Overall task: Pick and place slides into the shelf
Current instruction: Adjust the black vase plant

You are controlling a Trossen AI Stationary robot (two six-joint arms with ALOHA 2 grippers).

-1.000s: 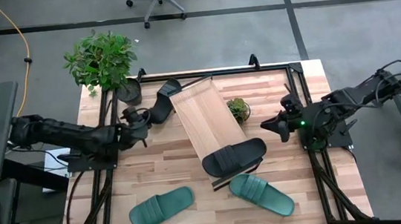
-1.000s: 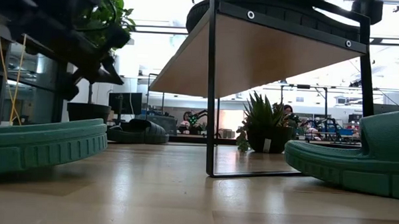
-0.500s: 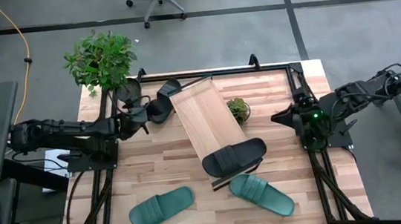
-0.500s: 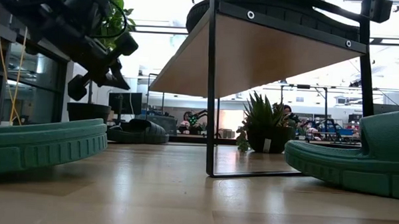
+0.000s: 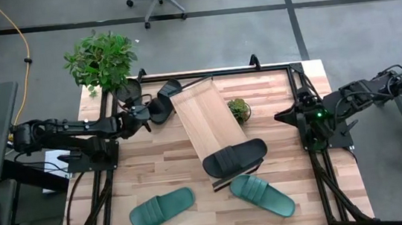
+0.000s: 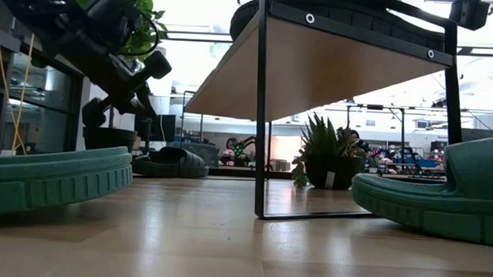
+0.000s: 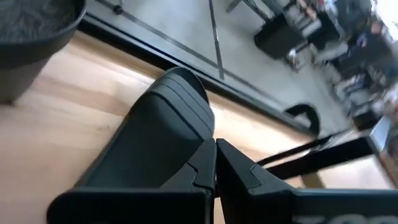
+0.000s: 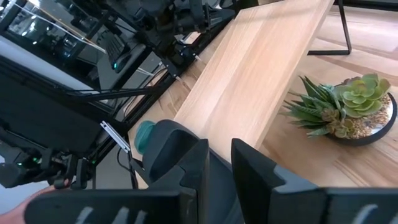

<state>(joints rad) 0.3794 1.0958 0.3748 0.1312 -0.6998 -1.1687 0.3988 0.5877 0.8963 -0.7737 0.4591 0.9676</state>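
The shelf [image 5: 205, 116], a light-wood plank on a thin dark frame, stands slantwise mid-table. One black slide [image 5: 236, 157] lies across its near end. The other black slide [image 5: 162, 103] lies on the tabletop at the shelf's far left corner; it fills the left wrist view [image 7: 155, 143]. My left gripper [image 5: 144, 117] is shut, its tips [image 7: 216, 165] just left of and above that slide. Two teal slides [image 5: 162, 209] [image 5: 262, 194] lie sole-down near the front edge. My right gripper [image 5: 278, 116] hangs by the right edge with a narrow gap [image 8: 219, 168] and nothing in it.
A large potted plant [image 5: 106, 62] stands at the far left corner, close behind my left gripper. A small succulent [image 5: 239, 109] sits right of the shelf, between it and my right gripper. Black frame rails [image 5: 319, 167] run along the table's sides.
My left gripper has swung toward the table's far edge, closing on the black slide on the tabletop, and has rolled a little; it stays shut. My right gripper has drawn back toward the right edge. No slide has moved.
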